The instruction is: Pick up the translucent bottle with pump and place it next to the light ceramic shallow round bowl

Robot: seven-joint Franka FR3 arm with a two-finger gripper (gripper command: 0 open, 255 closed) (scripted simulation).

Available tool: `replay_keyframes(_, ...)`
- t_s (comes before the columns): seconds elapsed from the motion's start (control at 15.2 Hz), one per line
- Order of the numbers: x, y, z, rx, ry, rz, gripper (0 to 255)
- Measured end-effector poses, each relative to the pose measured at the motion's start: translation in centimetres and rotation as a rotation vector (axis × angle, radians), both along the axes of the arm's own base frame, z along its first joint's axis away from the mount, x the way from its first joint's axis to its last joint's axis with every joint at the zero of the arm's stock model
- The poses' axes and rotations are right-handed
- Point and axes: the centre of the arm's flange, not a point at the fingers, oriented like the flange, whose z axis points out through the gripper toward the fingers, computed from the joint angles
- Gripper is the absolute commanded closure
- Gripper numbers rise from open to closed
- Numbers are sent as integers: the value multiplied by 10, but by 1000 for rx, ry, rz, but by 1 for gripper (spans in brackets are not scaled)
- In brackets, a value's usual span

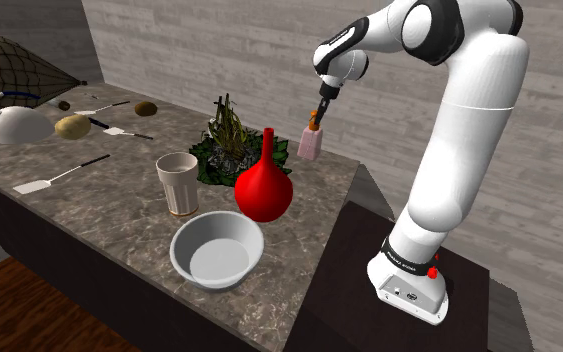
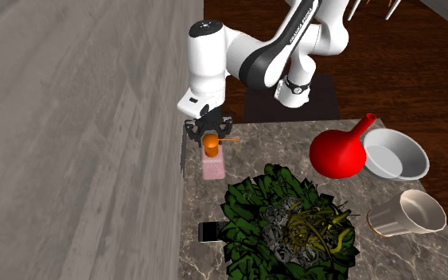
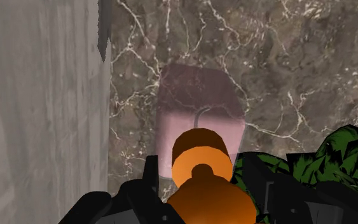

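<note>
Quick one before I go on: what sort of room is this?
Most likely a kitchen: a veined stone counter against a wall, carrying a white kettle, spatulas and a cup.

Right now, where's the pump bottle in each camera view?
Shoulder view: pump bottle at the counter's far edge, under the gripper, right of the plant.
Second exterior view: it stands by the wall, above the plant.
Wrist view: it is just ahead of the gripper, plant beside it.
Shared landmark: the plant.
</note>
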Motion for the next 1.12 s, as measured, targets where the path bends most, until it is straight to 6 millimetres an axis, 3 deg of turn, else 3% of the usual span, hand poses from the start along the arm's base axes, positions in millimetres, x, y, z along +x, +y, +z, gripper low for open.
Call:
replay_keyframes(0.59,0,0,0,0,-1,0,255)
replay_keyframes(1.12,-1,0,37,0,0,0,255)
